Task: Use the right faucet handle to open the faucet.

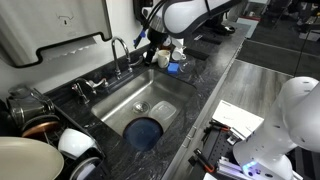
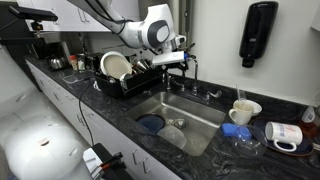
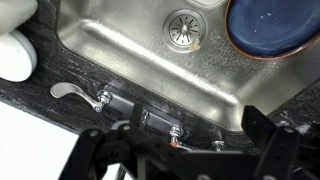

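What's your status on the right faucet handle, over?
End effector open, empty, over back edge of sink. Right handle untouched. Nothing blocking it.

Dark speckled counter (image 2: 300, 158): dish rack (image 2: 125, 80), white mug (image 2: 243, 111).

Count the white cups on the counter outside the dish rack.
2. A cup stands by the sink's end; a mug sits farther along the counter. Others may be hidden from these views.
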`<control>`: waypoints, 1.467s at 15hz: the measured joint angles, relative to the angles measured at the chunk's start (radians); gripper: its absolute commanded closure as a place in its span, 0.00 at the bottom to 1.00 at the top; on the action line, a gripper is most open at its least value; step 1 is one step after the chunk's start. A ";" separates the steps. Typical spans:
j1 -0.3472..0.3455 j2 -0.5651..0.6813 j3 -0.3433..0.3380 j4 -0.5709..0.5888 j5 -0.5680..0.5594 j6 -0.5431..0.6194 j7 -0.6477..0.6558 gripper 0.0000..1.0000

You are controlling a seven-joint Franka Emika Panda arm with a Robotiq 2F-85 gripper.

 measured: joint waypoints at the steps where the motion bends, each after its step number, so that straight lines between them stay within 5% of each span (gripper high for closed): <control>1: 0.001 0.000 0.000 0.000 0.000 0.000 0.000 0.00; 13: -0.049 0.132 0.003 0.077 -0.255 0.193 0.270 0.00; 17: -0.070 0.244 -0.013 0.161 -0.242 0.194 0.128 0.00; 22: -0.148 0.396 -0.003 0.299 -0.157 0.211 -0.236 0.00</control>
